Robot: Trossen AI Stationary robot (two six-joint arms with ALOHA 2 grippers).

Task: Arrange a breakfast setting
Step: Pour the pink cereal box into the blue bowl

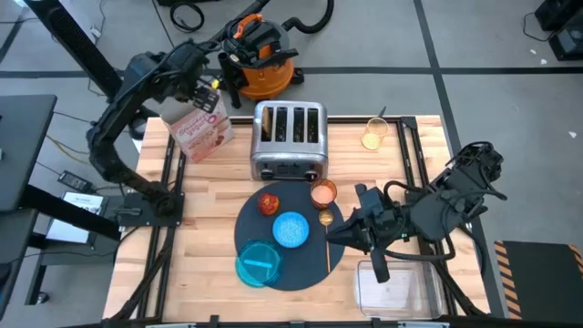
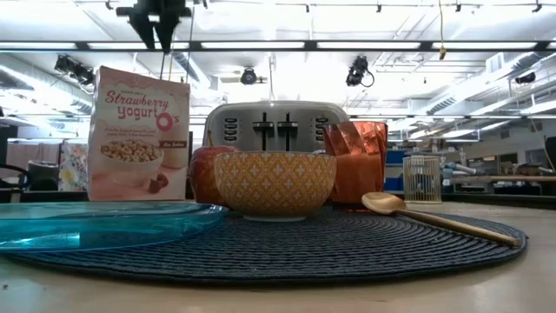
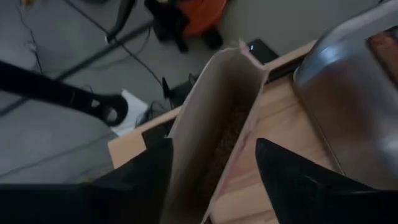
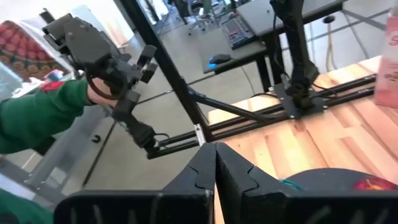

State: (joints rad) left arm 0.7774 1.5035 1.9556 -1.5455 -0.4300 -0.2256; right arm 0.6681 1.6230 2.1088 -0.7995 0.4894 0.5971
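A round dark mat [image 1: 305, 264] lies at the table's near middle. On it rest a blue plate [image 1: 258, 264], a small bowl [image 1: 291, 229], a red apple [image 1: 269, 202], a copper cup [image 1: 323, 193] and a gold spoon [image 2: 391, 203]. My left gripper [image 3: 214, 180] hangs open over the pink-and-white cereal box [image 1: 200, 129]. Its fingers [image 3: 152, 171] stand on either side of the box's open top [image 3: 224, 106]; in the low view it hangs clear above the box. My right gripper [image 4: 216, 168] is shut on nothing, over the mat's right edge.
A steel four-slot toaster [image 1: 290, 141] stands behind the mat, next to the cereal box. A glass jar [image 1: 373, 135] is at the far right, and a clear tub [image 1: 396, 287] at the near right. A person's green sleeve [image 4: 37, 115] shows beyond the table's left side.
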